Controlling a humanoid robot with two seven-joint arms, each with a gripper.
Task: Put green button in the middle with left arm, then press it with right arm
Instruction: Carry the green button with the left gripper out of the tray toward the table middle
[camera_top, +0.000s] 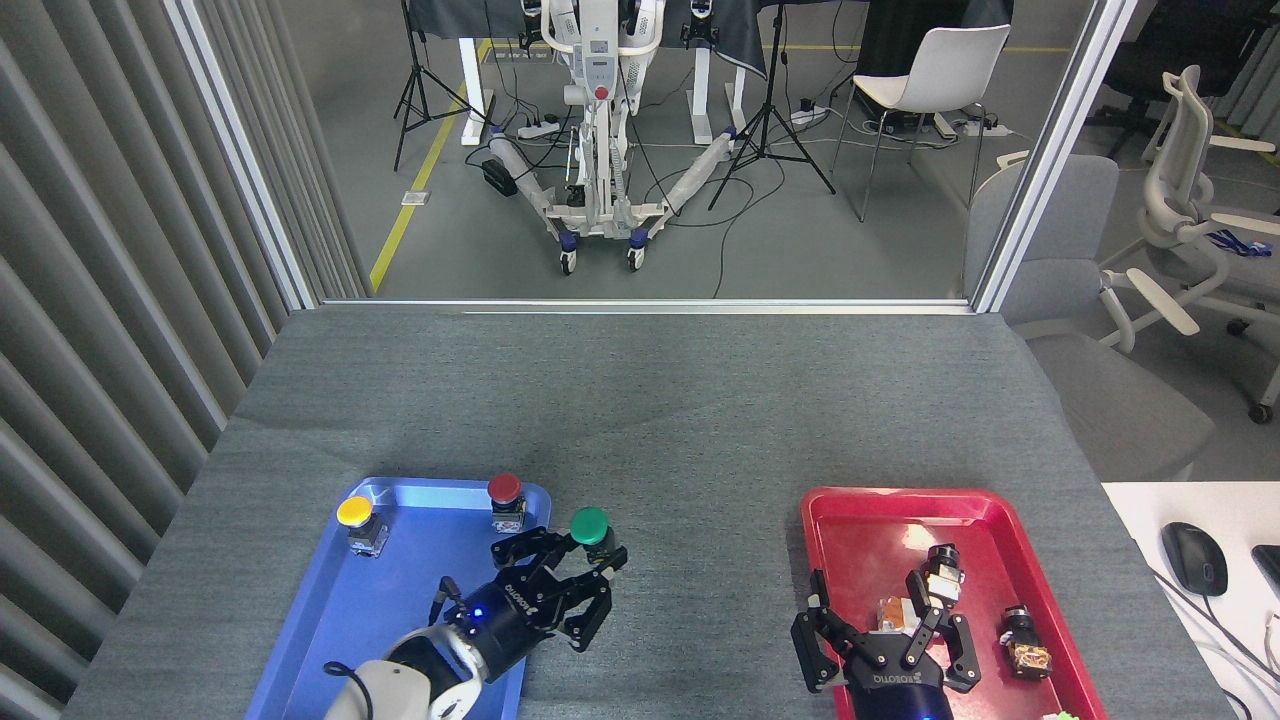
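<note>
The grey felt table (640, 400) fills the lower part of the head view, and the blue tray (330, 620) on it serves as the reference for everything else. The red tray (860, 520) lies well to the right of the blue tray, with a bare stretch of felt, the middle (690, 590), between them. The left arm (420, 675) rises across the blue tray's near right corner, its white segment and blue light showing, and the left gripper (575, 570) reaches out just past the tray's right rim. Its black fingers are clenched around the body of the green button (590, 527), which is held just outside the blue tray's right edge, cap upward, over the left margin of the bare felt. The right gripper (880, 630) hangs over the red tray, far from the blue tray, with fingers spread apart and nothing between them, above several small switch parts (935, 575). Inside the blue tray, the red button (506, 498) stands at the far right corner, and the yellow button (357, 522) stands at the far left corner.
</note>
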